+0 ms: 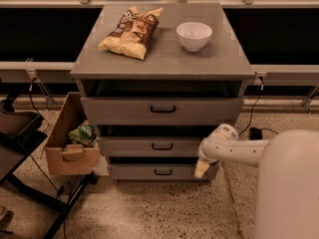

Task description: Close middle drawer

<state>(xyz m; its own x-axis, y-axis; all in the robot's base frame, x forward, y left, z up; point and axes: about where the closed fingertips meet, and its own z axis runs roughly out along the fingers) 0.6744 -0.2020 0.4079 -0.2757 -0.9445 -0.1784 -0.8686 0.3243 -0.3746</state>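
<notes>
The grey cabinet [162,63] has three drawers. The middle drawer [129,146] shows a low flat front with a small black bar handle [162,146] and a dark gap above it; it stands slightly out. My white arm [234,151] reaches in from the right. My gripper [202,169] hangs down in front of the right end of the middle and lowest drawer fronts. It covers the right end of the middle drawer's front.
The top drawer [162,109] has a taller front; the lowest drawer [149,172] sits below. A chip bag [130,31] and a white bowl [194,35] lie on the cabinet top. A cardboard box [70,143] with a green packet stands at left, beside a dark stand [20,133].
</notes>
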